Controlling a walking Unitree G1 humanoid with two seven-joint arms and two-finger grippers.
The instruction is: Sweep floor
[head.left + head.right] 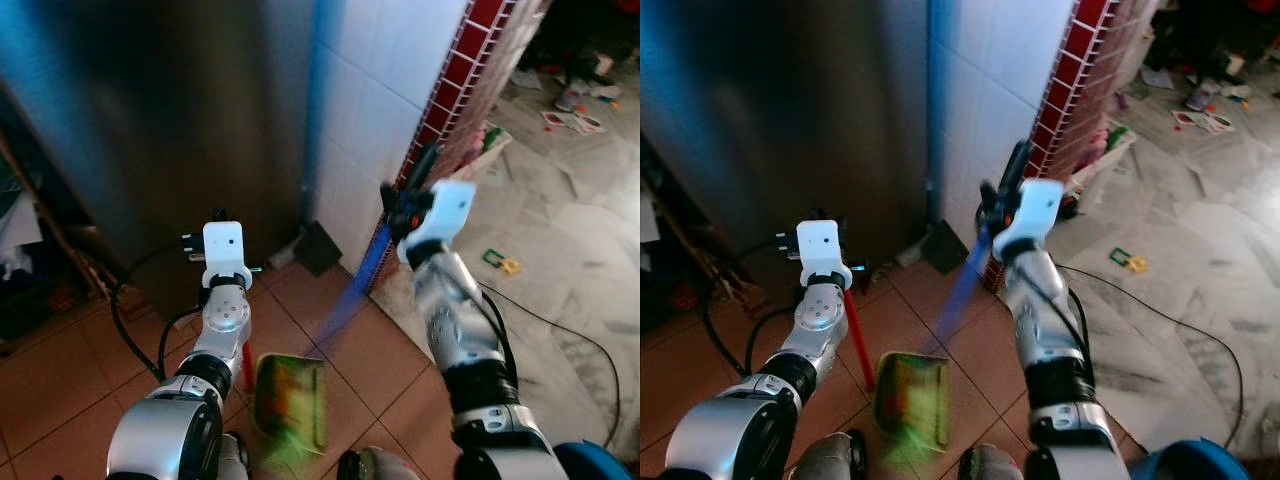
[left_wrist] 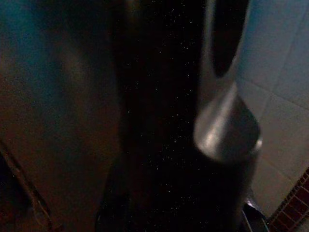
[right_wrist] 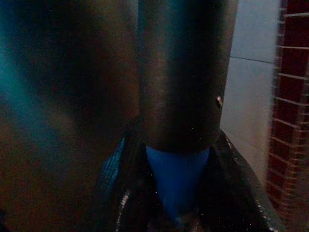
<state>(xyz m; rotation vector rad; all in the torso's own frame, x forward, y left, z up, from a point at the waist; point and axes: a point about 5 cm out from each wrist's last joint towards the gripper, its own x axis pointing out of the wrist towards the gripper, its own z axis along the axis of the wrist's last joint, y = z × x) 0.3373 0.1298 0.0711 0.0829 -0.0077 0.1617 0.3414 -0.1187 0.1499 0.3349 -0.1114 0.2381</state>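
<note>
My right pincer (image 1: 408, 200) is clamped on the blue broom handle (image 1: 362, 275); the right wrist view shows the blue shaft (image 3: 177, 181) pinched between the two dark fingers. From that grip the handle's long axis slants down and back toward my feet, away from the red-tiled wall edge (image 1: 440, 110), and it's smeared with blur, so I can't make out the brush end. My left pincer (image 1: 830, 262) is out in front of the steel fridge door (image 1: 170, 110). A red handle (image 1: 858, 340) runs from just under it down to the green dustpan (image 1: 910, 400), so I judge it's gripping that handle, though the left wrist view is too dark to confirm finger closure. The dustpan rests on the brown floor tiles (image 1: 350, 370) between my two arms, close to my feet. Its red handle leans up toward the left pincer, and I can't tell which way its mouth faces. Broom and dustpan lie close together, both nearer me than the red-tiled wall edge. A dark flat object (image 1: 318, 247) sits at the foot of the white tiled wall (image 1: 380, 90), left of the red-tiled wall edge. Litter (image 1: 502, 262) lies on the marble floor (image 1: 570, 250) to the right of that edge, well apart from the dustpan. I reckon the next stroke depends on swinging the handle's low end toward the dustpan.
</note>
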